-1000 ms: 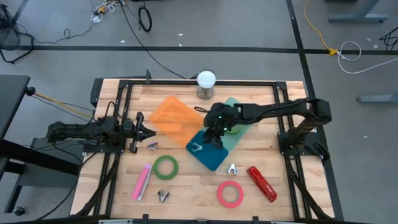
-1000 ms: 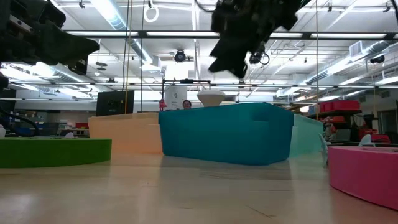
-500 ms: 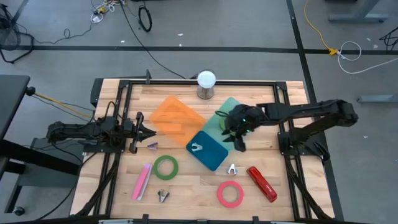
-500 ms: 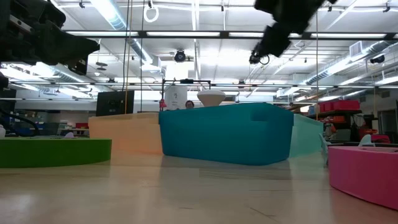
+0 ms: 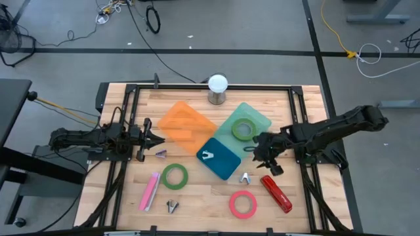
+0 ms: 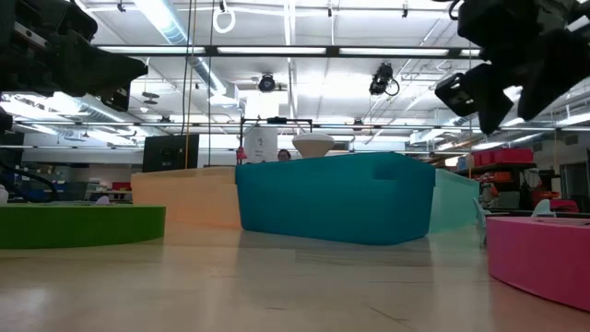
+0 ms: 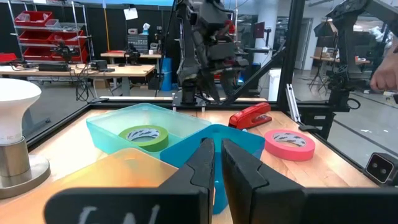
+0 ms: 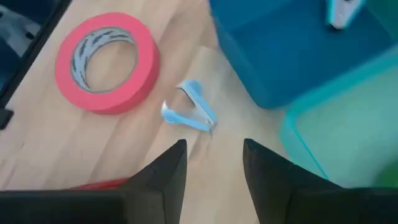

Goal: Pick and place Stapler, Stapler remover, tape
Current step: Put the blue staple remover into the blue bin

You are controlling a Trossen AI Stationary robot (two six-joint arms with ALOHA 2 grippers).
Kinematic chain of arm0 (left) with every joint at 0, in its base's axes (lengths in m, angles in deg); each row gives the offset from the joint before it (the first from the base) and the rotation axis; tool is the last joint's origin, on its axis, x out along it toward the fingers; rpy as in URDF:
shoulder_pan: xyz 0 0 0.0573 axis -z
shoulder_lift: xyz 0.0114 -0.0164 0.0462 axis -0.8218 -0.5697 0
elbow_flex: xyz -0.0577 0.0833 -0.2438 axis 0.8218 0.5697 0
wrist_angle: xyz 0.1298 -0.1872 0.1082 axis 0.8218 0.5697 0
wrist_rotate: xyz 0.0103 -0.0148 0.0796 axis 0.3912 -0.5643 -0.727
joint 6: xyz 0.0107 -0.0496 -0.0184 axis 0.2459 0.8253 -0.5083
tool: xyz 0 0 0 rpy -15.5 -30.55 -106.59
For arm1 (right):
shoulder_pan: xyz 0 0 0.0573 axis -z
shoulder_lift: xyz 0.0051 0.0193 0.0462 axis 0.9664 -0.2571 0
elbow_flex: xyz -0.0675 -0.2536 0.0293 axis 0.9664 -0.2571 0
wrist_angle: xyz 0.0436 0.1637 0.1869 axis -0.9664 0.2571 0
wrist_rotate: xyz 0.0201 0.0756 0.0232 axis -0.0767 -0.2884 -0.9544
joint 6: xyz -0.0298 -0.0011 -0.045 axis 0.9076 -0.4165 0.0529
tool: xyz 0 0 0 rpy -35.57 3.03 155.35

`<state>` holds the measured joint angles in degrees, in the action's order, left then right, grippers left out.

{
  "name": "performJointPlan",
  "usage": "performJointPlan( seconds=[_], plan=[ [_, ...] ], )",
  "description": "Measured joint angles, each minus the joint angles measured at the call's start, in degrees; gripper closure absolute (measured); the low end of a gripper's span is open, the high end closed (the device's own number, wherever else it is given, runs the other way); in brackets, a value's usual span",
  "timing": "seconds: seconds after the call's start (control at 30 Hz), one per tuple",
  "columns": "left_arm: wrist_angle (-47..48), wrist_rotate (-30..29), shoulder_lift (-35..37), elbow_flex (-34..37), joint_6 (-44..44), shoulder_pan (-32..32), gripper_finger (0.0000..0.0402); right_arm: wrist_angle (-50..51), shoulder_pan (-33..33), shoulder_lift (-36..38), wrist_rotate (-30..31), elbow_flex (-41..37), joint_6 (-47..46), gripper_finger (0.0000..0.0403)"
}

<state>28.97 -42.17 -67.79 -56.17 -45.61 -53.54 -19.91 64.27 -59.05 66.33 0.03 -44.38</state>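
My right gripper [image 5: 268,157] is open and empty, above the table between the blue tray [image 5: 220,158] and the red stapler [image 5: 276,193]. In its wrist view its fingers [image 8: 171,171] stand above a light blue staple remover [image 8: 189,109] lying on the wood, next to the pink-red tape roll [image 8: 107,61]. A silver staple remover [image 5: 207,156] lies in the blue tray. A green tape roll [image 5: 244,130] lies in the teal tray [image 5: 261,119]. My left gripper [image 5: 157,139] is shut and waits at the table's left.
An orange tray [image 5: 187,121] sits left of the teal one, and a lamp [image 5: 217,88] stands at the far edge. A second green tape roll [image 5: 174,176], a pink stapler [image 5: 150,190] and two more staple removers [image 5: 172,206] [image 5: 161,154] lie at the near left.
My right gripper has gone from above the blue tray toward the table's right edge and then toward its near edge, staying open and empty. The silver staple remover has stayed in the blue tray.
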Motion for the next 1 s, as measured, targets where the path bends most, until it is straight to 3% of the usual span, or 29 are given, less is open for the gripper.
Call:
performJointPlan(
  seconds=[0.4,0.7,1.0],
  plan=[
    [0.0,0.0,0.0,0.0,0.0,0.0,0.0369,-8.4,-6.6,-9.3,3.6,-1.6,17.2,0.0245],
    [0.0,0.0,0.0,0.0,0.0,0.0,0.0369,-14.9,-9.4,-16.6,6.6,-1.6,22.8,0.0245],
    [0.0,0.0,0.0,0.0,0.0,0.0,0.0369,-15.6,-11.7,-18.5,6.6,-1.6,29.6,0.0245]
  ],
)
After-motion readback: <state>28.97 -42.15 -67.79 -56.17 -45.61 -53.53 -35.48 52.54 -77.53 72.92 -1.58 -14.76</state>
